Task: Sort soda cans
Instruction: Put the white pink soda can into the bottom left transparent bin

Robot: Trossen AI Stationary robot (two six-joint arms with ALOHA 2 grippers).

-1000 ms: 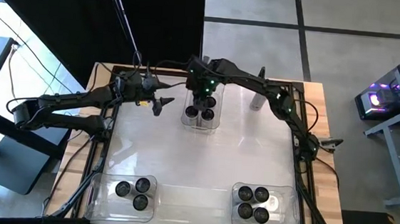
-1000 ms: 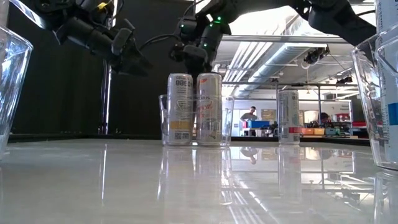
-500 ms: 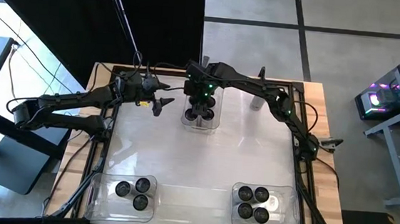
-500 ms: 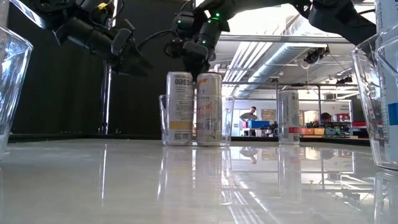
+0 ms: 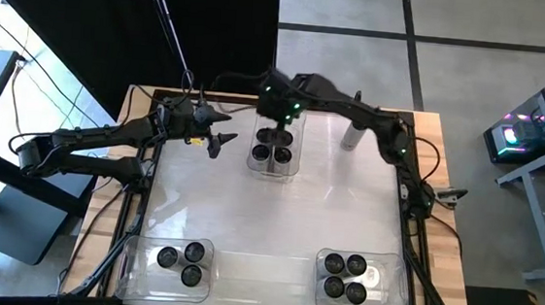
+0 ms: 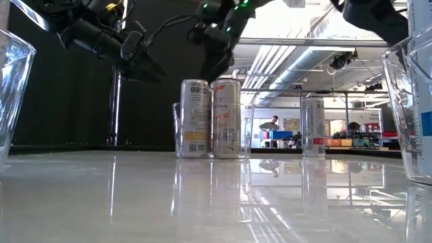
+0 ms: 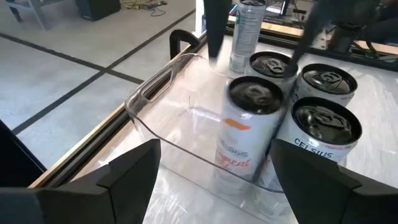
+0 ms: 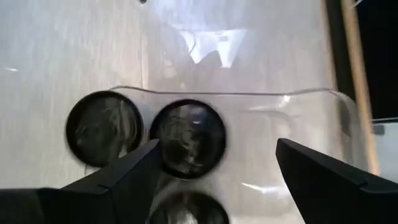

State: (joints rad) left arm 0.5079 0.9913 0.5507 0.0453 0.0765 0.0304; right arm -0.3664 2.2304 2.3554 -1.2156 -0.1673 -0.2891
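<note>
Clear bin (image 5: 273,168) holds cans (image 5: 274,154); right tool (image 5: 277,114) open above; left tool (image 5: 217,143) open beside.

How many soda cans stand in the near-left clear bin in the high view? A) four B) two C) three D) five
C: the high view shows three dark can tops in the near-left bin, namely the soda cans, while the near-right bin holds four.
</note>
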